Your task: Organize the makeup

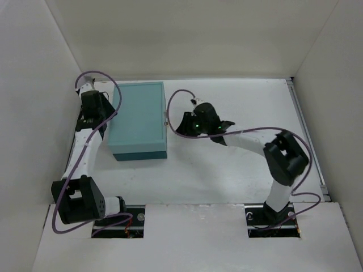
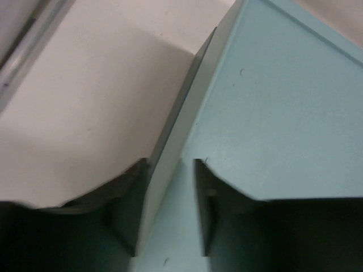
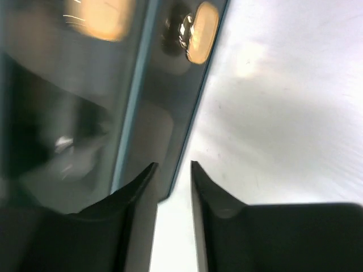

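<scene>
No makeup shows in any view. The big teal box [image 1: 138,119] lies closed left of the middle of the table. My left gripper [image 1: 112,107] sits at the box's left edge. In the left wrist view its jaws [image 2: 168,170] straddle that edge of the box [image 2: 272,113], one finger outside the wall and one on the lid, not gripping it. My right gripper [image 1: 177,123] is at the box's right side, beside the gold latch [image 1: 166,119]. In the right wrist view its jaws [image 3: 173,167] stand narrowly apart and empty by the box's side [image 3: 85,85], below the latch [image 3: 201,31].
White walls enclose the table on the left, back and right. A metal rail [image 1: 309,141] runs along the right edge. The right arm's elbow [image 1: 286,156] hangs over the table's right part.
</scene>
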You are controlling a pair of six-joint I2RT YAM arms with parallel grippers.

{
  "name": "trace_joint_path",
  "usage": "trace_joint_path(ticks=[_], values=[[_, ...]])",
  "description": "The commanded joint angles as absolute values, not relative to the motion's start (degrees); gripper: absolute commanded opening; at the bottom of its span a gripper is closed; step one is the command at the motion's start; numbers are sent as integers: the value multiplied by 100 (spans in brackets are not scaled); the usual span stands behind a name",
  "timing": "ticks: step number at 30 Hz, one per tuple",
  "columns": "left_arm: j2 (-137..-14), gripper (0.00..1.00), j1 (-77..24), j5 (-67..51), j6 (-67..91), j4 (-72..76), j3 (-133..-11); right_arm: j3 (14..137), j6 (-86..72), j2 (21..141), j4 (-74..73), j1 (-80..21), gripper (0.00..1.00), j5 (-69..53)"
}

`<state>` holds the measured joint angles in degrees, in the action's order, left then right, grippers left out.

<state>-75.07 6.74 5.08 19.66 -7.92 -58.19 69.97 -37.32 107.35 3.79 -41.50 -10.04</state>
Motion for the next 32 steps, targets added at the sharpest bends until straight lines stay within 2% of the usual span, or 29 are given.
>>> trace_joint_path(ticks=[1, 2, 3, 4, 5, 7, 9, 13, 18, 21, 25, 32], values=[[-6909, 46, 725, 905, 1960, -1730, -6695, 6593, -3727, 9442, 696, -3688, 42, -598], [-6813, 51, 734, 940, 1951, -1845, -6880, 6435, -3727, 9170, 512, -3574, 52, -511], [-6707, 61, 734, 949, 1951, -1941, -7030, 6294, -3700, 8923, 327, -3477, 69, -414], [-6593, 70, 699, 949, 1951, -2021, -7136, 6145, -3665, 8695, 116, -3389, 100, -300], [-6496, 75, 638, 949, 1951, -2065, -7172, 6039, -3639, 8510, -68, -3327, 100, -186], [-6198, 100, 322, 914, 2004, -2136, -7128, 5811, -3595, 8088, -630, -3186, 100, 226], [-5873, 100, -273, 1010, 2152, -2310, -6979, 5678, -3534, 7727, -1254, -3116, 100, 779], [-5581, 100, -2188, 1431, 2522, -2206, -6408, 5555, -3481, 7121, -2336, -3072, 100, 1686], [-6317, 100, -4544, 2617, 2637, -2303, -6179, 5292, -3524, 6400, -3075, -2844, 100, 2179], [-6836, 100, -5556, 3136, 2637, -2286, -6240, 5072, -3577, 6022, -3295, -2694, 100, 2267], [-7206, 100, -6033, 3182, 2733, -2057, -6223, 4685, -3542, 5477, -3322, -2492, 100, 2259], [-7347, 100, -6016, 3103, 2821, -2021, -6240, 4395, -3401, 4791, -3366, -2272, 100, 2241]])
